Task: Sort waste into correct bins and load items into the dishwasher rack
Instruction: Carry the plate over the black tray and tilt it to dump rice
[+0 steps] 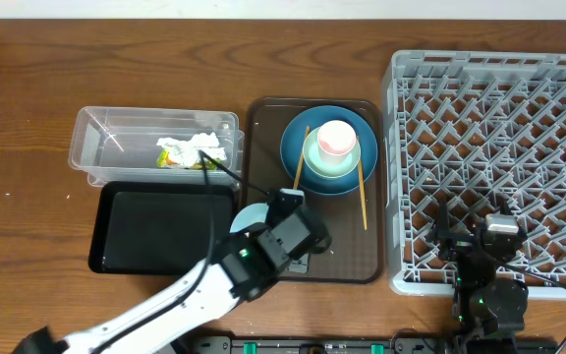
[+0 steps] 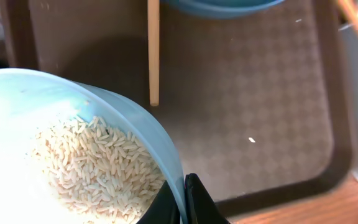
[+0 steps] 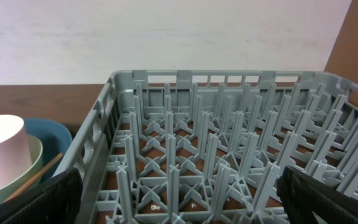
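My left gripper (image 2: pixel 184 202) is shut on the rim of the small light-blue bowl (image 2: pixel 73 112), which holds pale rice grains (image 2: pixel 98 168). In the overhead view the left gripper (image 1: pixel 268 220) holds this bowl (image 1: pixel 247 216) at the brown tray's front-left corner, beside the black tray (image 1: pixel 155 231). The clear tub (image 1: pixel 116 133) holds the white napkin (image 1: pixel 197 145) and the yellow-green wrapper (image 1: pixel 170 155). The white-pink cup (image 1: pixel 336 138) sits in the pale-green bowl (image 1: pixel 332 169) on the dark-blue plate (image 1: pixel 293 147), between two chopsticks (image 1: pixel 301 162) (image 1: pixel 362 197). My right gripper (image 1: pixel 475 228) (image 3: pixel 185 199) is open and empty over the grey rack's (image 1: pixel 499 128) front edge.
The brown serving tray (image 1: pixel 347 246) lies between the black tray and the rack. One stray grain (image 2: pixel 252 140) lies on its surface. One chopstick (image 2: pixel 153 50) ends just beyond the bowl's rim. The rack (image 3: pixel 229 143) fills the right wrist view.
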{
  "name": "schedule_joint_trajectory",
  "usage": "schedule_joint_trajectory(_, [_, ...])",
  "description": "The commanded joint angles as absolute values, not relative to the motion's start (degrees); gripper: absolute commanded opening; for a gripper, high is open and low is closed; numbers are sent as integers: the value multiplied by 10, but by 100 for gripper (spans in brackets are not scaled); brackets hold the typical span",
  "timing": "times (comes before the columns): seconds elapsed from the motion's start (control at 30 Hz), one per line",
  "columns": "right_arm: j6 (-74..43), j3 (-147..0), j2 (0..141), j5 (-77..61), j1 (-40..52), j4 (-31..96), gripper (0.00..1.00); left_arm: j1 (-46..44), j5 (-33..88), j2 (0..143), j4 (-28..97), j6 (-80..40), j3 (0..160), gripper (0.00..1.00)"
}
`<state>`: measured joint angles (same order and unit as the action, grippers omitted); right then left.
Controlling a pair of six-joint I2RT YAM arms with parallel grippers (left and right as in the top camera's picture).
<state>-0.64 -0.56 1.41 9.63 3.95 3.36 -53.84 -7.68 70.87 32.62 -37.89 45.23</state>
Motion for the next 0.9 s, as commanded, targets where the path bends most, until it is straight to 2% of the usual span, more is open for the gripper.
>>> schedule_joint_trajectory(0.0, [-12, -3, 14, 96, 46, 34, 99, -534, -83, 682, 336, -343, 448, 7])
schedule_joint_trajectory(0.2, [-12, -3, 14, 96, 46, 34, 99, -472, -88, 656, 384, -343, 448, 6])
schedule_joint_trajectory(0.47, [-12, -3, 14, 96, 46, 34, 99, -309, -41, 654, 404, -303, 448, 6])
schedule_joint_trajectory(0.87, [-12, -3, 14, 96, 46, 34, 99, 17, 292, 654, 398, -165, 448, 6])
